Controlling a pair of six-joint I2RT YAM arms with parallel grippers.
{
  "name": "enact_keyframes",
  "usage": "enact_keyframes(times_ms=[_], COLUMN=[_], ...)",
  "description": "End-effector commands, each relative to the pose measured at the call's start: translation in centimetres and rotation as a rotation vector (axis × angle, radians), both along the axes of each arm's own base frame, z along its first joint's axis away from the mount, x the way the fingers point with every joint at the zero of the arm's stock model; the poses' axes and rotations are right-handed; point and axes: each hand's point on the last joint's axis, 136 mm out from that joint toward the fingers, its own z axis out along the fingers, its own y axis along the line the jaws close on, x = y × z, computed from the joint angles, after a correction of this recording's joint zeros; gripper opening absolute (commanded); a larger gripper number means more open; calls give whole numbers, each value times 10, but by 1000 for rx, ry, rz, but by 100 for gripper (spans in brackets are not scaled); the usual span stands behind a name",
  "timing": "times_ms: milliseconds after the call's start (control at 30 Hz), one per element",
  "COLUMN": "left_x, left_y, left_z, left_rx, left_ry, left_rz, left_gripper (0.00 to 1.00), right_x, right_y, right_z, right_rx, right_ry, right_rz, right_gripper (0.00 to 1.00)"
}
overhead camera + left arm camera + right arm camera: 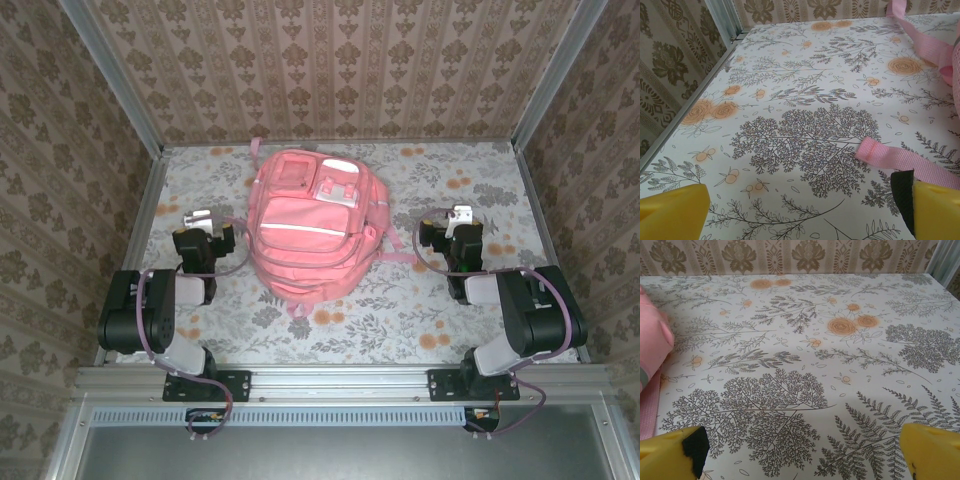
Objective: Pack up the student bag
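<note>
Patterned brown-and-cream walls (330, 70) close in the back and both sides. Between them lies the surface (420, 300), covered with a pale cloth printed with grey ferns, trees and orange flowers.

The student bag (305, 225) lies flat near the middle of the surface, toward the back and slightly left of centre. Its front faces up, with its top end pointing at the near edge. It is salmon pink, with a pale stripe (300, 228) across the middle and white patches (335, 185) near the bottom. Its zipped pockets look closed.

The left arm (140, 310) and right arm (530, 310) are folded low at the near edge, one on each side of the bag.

The left tool (207, 222) sits just left of the bag and the right tool (458, 222) well to its right. Neither touches it.

In the left wrist view the left tool (802, 215) has its yellow fingers (670, 212) wide apart over bare cloth, with nothing between them. In the right wrist view the right tool (800, 455) is spread just as wide and is also empty. There, a pink bulge of the bag (652, 340) shows at the left edge.

A loose pink strap (900, 159) lies flat on the cloth, its end near the left tool's right-hand finger. Whether they touch cannot be told.
</note>
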Motion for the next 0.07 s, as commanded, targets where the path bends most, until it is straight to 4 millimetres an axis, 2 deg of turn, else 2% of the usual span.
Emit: enact_keyframes(times_ms=[0,33], left_x=[5,5], left_y=[1,2], left_z=[6,6], left_rx=[19,18], left_ry=[-12,-11], left_rz=[1,2], left_gripper=[100,100], right_x=[6,5], right_y=[0,1], right_z=[4,5], right_rx=[13,13], right_ry=[-13,-18], right_rz=[3,6], right_gripper=[100,100])
